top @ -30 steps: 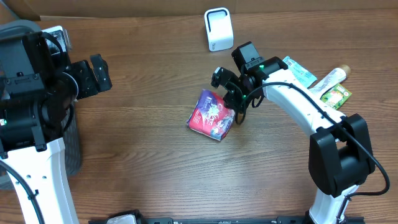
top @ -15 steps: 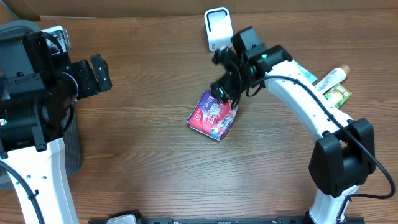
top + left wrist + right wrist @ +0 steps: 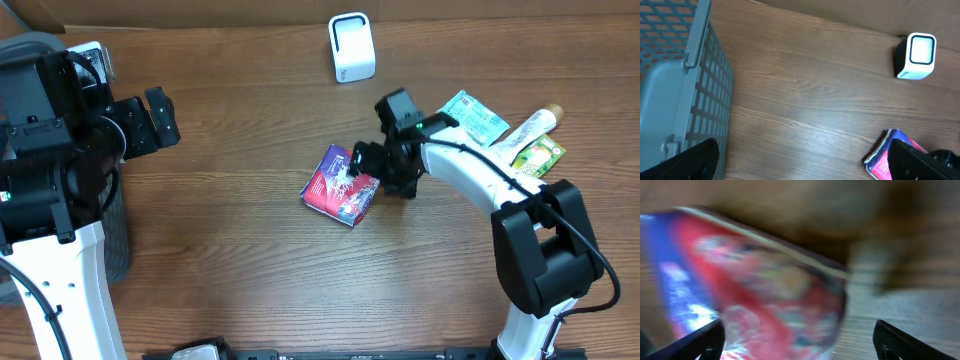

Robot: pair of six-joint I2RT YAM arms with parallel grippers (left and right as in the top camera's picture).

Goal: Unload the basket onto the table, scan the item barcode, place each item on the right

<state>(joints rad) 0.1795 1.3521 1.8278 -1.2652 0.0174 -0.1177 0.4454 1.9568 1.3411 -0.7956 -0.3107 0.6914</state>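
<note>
A: Wood-grain bench (image 3: 250, 260) everywhere. Where's the item?
B: Red-and-blue packet (image 3: 341, 186) lies flat mid-bench; the white scanner (image 3: 351, 47) stands well beyond it.
A: Right claw (image 3: 374, 168)?
B: Low at the packet's right edge, jaws spread wide, the packet filling its blurred wrist view. Touching or not, I can't tell.
A: And the left claw (image 3: 160, 118)?
B: Far left of the packet, beside a grey basket (image 3: 700, 75), gaping wide, empty.

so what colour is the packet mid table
The packet is mostly red-pink with blue edging; it shows clearest in the overhead view.
</note>
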